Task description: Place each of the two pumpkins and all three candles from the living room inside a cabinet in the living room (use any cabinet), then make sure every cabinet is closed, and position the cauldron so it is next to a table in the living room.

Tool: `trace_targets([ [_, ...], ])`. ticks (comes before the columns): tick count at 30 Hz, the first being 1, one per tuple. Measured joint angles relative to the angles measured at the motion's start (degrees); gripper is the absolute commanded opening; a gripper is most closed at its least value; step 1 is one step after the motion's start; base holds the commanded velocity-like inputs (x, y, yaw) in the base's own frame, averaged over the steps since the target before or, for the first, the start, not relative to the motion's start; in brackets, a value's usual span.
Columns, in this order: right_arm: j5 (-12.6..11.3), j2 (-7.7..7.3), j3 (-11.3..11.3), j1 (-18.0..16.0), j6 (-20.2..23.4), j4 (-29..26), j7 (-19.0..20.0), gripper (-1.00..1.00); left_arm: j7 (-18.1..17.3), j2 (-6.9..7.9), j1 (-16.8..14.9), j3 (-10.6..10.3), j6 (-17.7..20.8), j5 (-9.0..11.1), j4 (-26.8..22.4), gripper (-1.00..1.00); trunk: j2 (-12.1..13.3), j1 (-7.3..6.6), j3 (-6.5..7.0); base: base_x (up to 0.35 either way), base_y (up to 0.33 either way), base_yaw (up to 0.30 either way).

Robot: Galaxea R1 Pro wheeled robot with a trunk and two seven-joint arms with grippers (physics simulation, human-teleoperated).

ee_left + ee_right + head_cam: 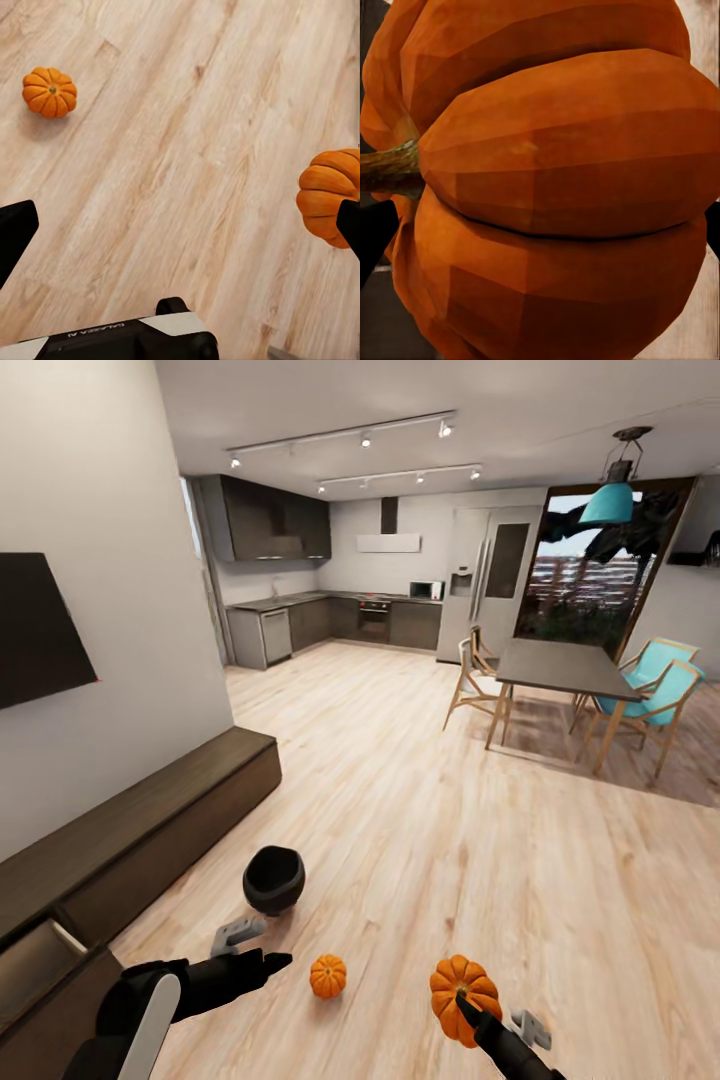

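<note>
My right gripper (468, 1002) is shut on one orange pumpkin (464, 984), held well above the wooden floor; this pumpkin (555, 180) bulges between the dark fingers (373, 241) in the right wrist view. The second pumpkin (328, 975) lies on the floor between my two grippers and appears as the far pumpkin (49, 91) in the left wrist view. My left gripper (268, 963) hovers open and empty, left of it. The black cauldron (273, 878) stands on the floor beside the long dark cabinet (150, 815). The candles are out of view.
A drawer (40, 955) of the cabinet stands open at the near left. A dining table (560, 668) with chairs (650, 700) is at the far right. The kitchen (330, 620) lies beyond. Wide bare floor stretches ahead.
</note>
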Motion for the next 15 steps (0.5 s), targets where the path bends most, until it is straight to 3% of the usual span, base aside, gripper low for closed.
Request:
trace_targets([
  [15, 0.0, 0.00, 0.0, 0.0, 0.0, 0.0, 0.0, -1.00, 0.0, 0.00, 0.0, 0.0, 0.0, 0.0, 0.0, 1.00, 0.0, 0.00, -0.01, 0.195, -0.175, -0.278],
])
